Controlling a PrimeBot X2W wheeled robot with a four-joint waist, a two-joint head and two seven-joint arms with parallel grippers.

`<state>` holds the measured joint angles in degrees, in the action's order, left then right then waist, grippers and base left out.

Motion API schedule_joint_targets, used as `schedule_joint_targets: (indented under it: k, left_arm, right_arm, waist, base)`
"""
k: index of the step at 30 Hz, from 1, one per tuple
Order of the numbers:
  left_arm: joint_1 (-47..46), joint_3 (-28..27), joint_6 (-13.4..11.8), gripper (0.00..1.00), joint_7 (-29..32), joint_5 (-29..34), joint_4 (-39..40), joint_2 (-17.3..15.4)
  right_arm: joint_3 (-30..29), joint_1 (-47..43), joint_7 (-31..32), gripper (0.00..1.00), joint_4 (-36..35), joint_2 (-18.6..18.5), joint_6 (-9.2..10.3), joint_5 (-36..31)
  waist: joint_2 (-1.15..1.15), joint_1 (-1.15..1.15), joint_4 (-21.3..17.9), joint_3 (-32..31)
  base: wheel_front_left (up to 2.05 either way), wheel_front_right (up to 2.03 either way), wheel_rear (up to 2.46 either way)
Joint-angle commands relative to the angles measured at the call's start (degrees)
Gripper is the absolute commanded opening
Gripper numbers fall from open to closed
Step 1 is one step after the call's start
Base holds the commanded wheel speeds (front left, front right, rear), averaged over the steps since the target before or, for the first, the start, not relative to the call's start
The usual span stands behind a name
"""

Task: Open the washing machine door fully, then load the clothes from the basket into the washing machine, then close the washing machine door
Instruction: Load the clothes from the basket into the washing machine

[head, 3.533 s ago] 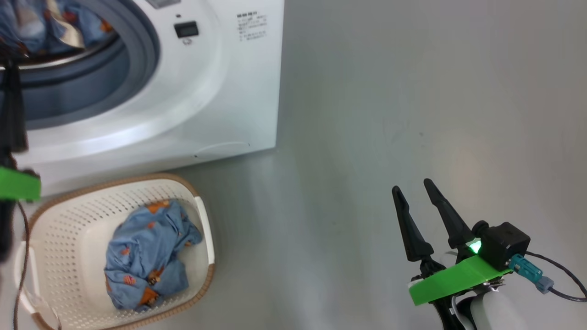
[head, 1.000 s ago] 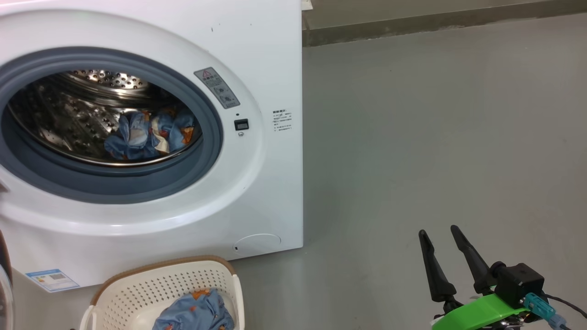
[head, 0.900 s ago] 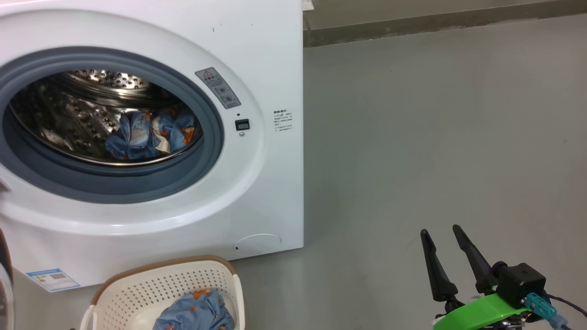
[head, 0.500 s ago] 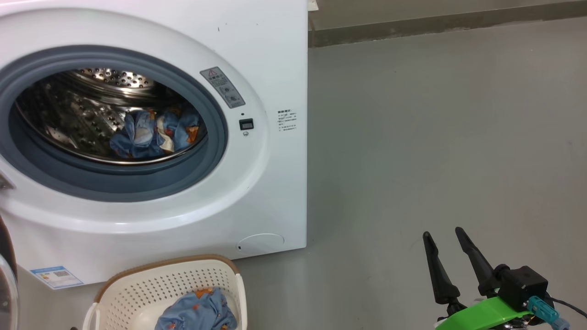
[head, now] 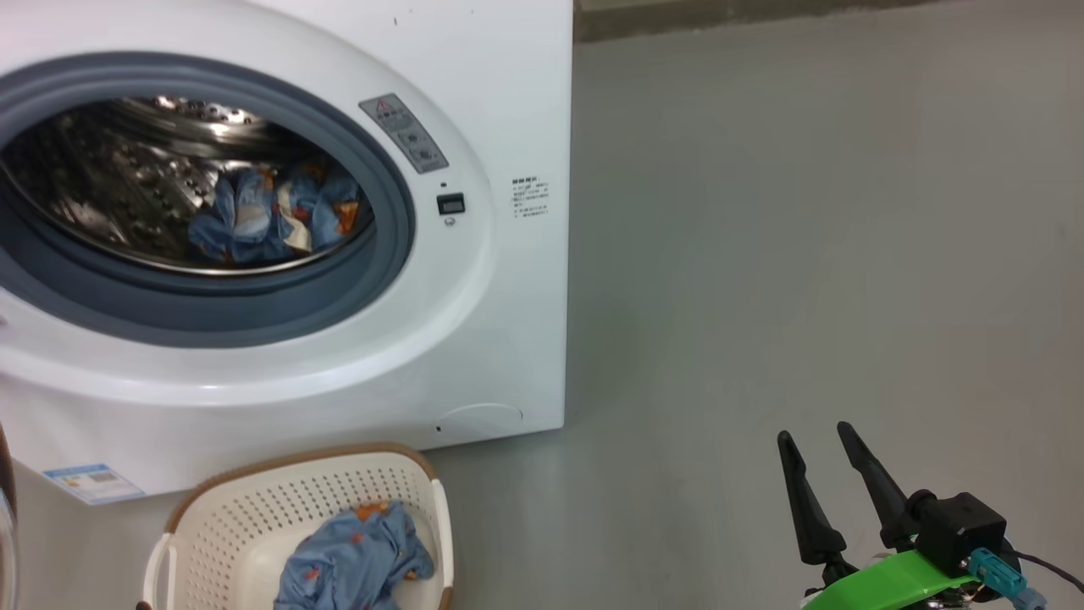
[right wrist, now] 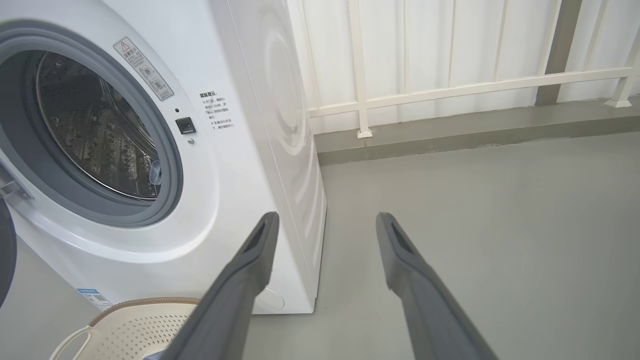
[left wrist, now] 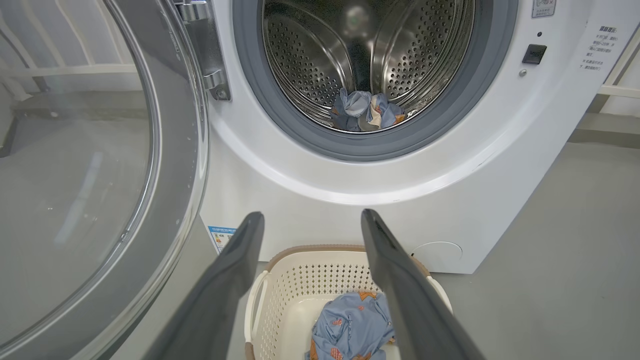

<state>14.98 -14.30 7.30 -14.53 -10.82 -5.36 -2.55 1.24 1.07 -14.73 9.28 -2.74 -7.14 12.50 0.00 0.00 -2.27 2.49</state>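
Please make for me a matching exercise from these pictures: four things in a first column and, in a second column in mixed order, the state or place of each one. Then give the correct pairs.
Column one
1. washing machine door
2. basket
3. drum
4. right tool

Column two
A. open above the bare floor, holding nothing
B. on the floor, with a blue garment inside
C. swung wide open
D. shiny steel, with a blue bundle at its bottom

Pairs: 1-C, 2-B, 3-D, 4-A
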Motion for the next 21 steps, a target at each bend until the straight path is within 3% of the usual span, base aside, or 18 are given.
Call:
schedule_joint_targets:
  k: [1, 21]
  left_arm:
    - [-2.64, -1.47, 0.07, 1.0, -0.47, -0.96, 0.68, -0.54]
    - [-16.72, 14.35, 0.18, 1.0, -0.47, -16.89, -10.21, -14.24]
  right_arm:
    - [1.69, 0.29, -0.27, 1.0, -1.15, -0.14, -0.35, -0.67]
    - [4.48, 3.26, -0.27, 1.0, -7.89, -0.14, -0.35, -1.63]
  waist:
    - [0.0, 0.0, 0.2, 2.34]
    - [0.0, 0.0, -2.55, 22.56]
  base:
    - [0.0, 0.0, 0.0]
    - [0.0, 0.0, 0.0]
